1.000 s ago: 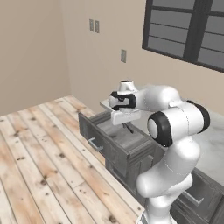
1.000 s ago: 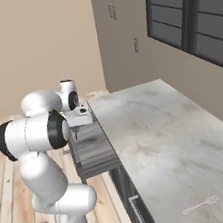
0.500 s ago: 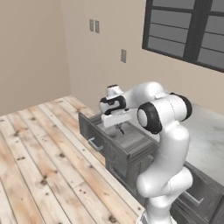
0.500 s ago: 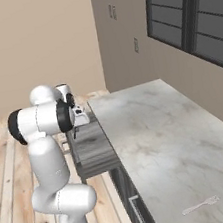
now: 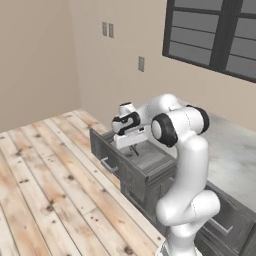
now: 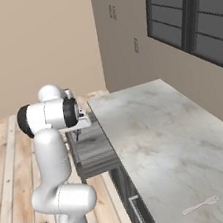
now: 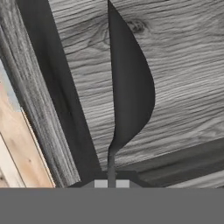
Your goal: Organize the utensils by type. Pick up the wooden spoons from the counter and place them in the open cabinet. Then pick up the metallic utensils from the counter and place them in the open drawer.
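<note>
My gripper (image 5: 133, 148) hangs over the open drawer (image 5: 150, 159), shut on the thin handle of the dark grey metal spoon (image 7: 129, 92). In the hand view the spoon's round head points away from the gripper (image 7: 111, 183), edge-on above the drawer's grey wood-grain floor (image 7: 183, 61). From the right base view the gripper (image 6: 78, 134) sits just off the counter's left edge, over the drawer (image 6: 92, 147). The small silver fork (image 6: 200, 205) lies on the counter (image 6: 155, 122) near its front edge.
The drawer front with its small bar handle (image 5: 108, 165) juts out over the plank floor (image 5: 45, 185). A dark-framed window (image 6: 190, 16) and wall outlets (image 5: 141, 63) lie behind the counter. A second low drawer (image 5: 225, 225) is shut at lower right.
The arm has swung left and down, carrying the dark spoon a short way over the open drawer. The jaws stayed shut on it.
</note>
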